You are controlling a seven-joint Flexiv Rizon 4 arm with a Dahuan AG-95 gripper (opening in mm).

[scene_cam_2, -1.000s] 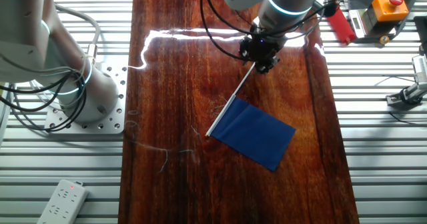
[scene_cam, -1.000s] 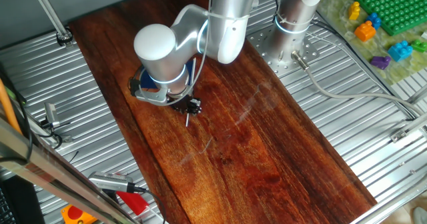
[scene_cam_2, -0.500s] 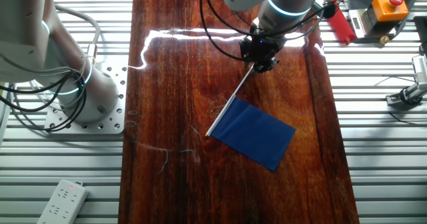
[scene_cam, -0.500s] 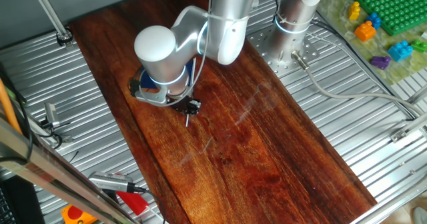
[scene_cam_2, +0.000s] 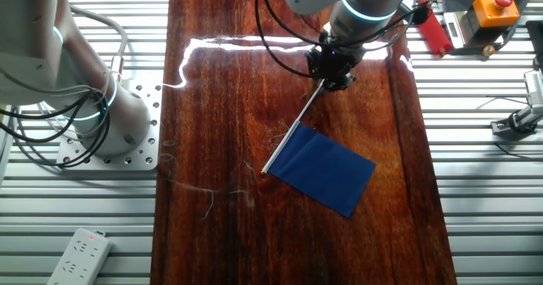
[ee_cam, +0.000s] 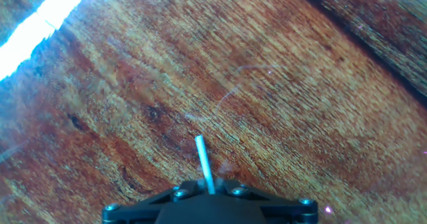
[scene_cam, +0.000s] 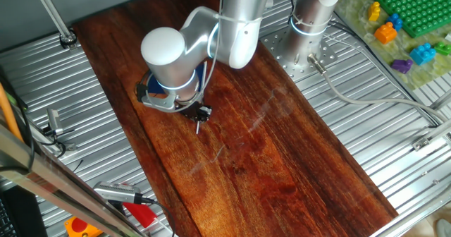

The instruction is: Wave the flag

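The flag lies on the wooden board: its dark blue cloth (scene_cam_2: 324, 170) is flat, and its thin white stick (scene_cam_2: 299, 124) runs up and to the right into my gripper (scene_cam_2: 333, 75). The gripper is shut on the stick near its end, low over the board. In the hand view the stick's short end (ee_cam: 203, 163) pokes out between the closed jaws of my gripper (ee_cam: 208, 186). In the one fixed view the gripper (scene_cam: 198, 114) sits under the arm's wrist and the stick tip (scene_cam: 198, 128) shows below it; the cloth is hidden behind the arm.
The dark wooden board (scene_cam: 282, 159) lies on a ribbed metal table. A second arm's base (scene_cam_2: 93, 115) stands at the left. A red-handled tool (scene_cam_2: 431, 26), an orange button box (scene_cam_2: 496, 9), a green brick plate (scene_cam: 412, 4) and loose bricks (scene_cam: 386, 32) lie at the sides.
The gripper with the stick end has not moved; the flag's cloth still lies flat in the same place.
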